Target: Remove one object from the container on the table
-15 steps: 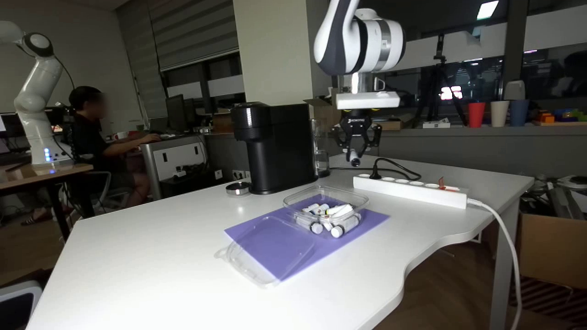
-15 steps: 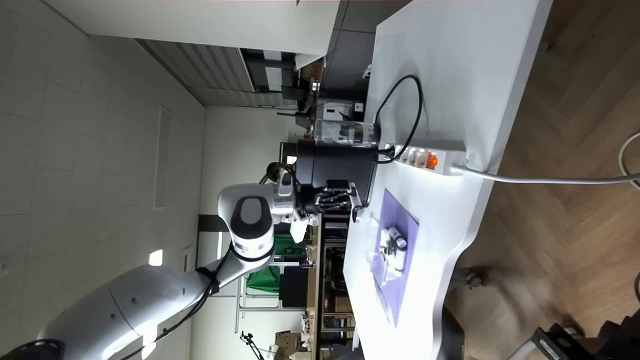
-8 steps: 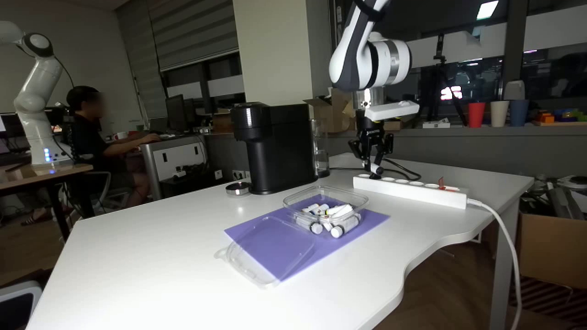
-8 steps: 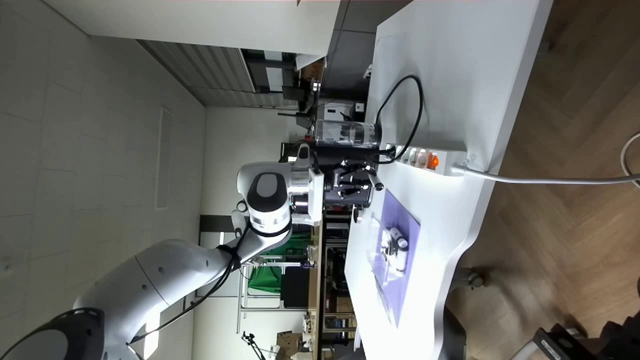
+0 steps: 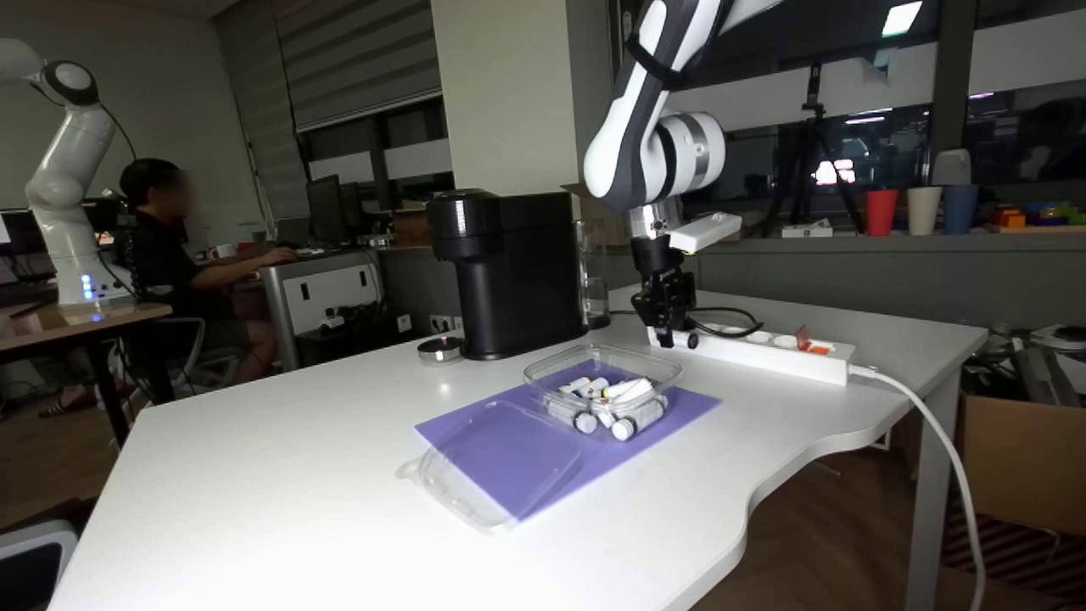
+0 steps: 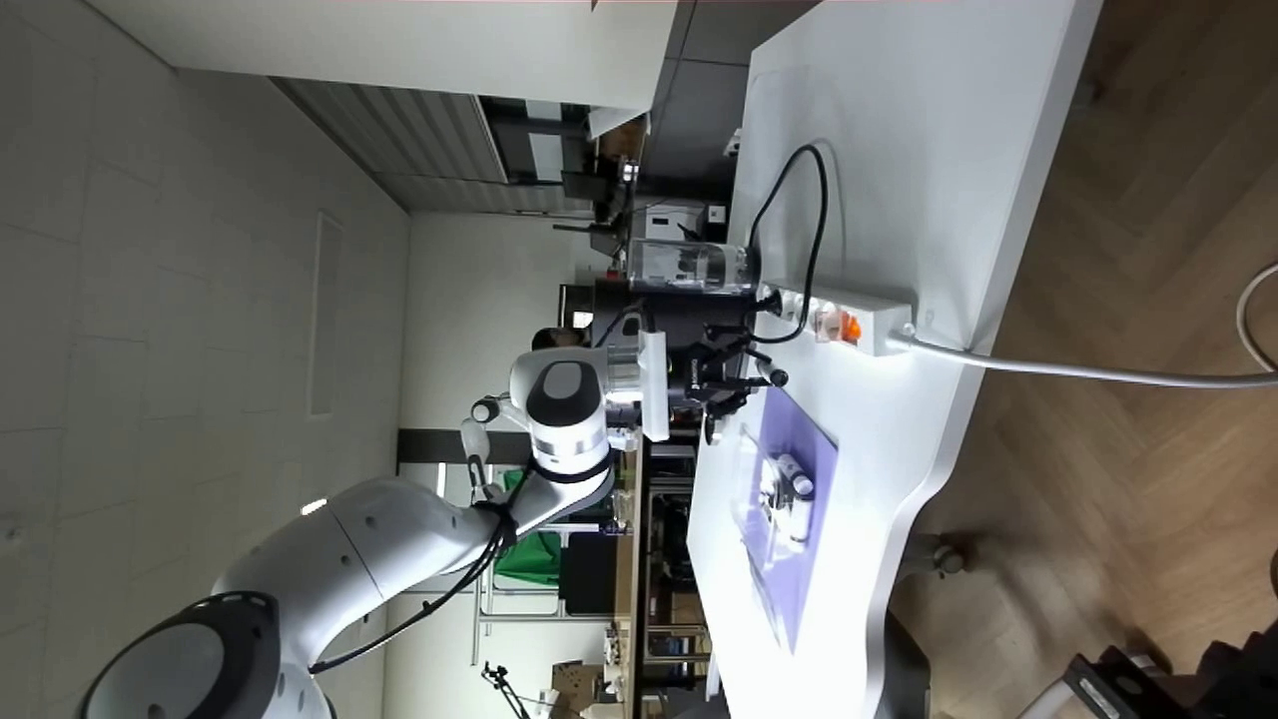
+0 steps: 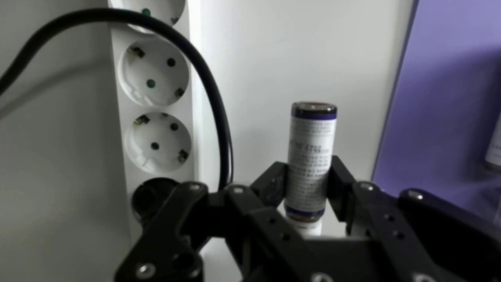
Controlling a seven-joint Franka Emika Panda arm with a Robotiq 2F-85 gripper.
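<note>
The gripper (image 7: 306, 178) was grasping one white-labelled small bottle (image 7: 312, 149) — it pressed this bottle from both sides, as the wrist view showed. In both exterior views this bottle was outside of the container (image 5: 662, 373), near to it but clearly apart. Whether the bottle touched the surface (image 5: 297, 458), I could not tell. Inside the container lay several other small bottles (image 5: 632, 392), some of them on top of others. In an exterior view, the transparent lid (image 5: 501, 458) was in front of the container and to its left, partly on the purple sheet (image 5: 691, 404), which was also under the container. In the same view, the white power strip (image 5: 780, 360) was behind the container to the right, and the black coffee machine (image 5: 526, 267) stood behind the container to the left — both of them on the same surface.
</note>
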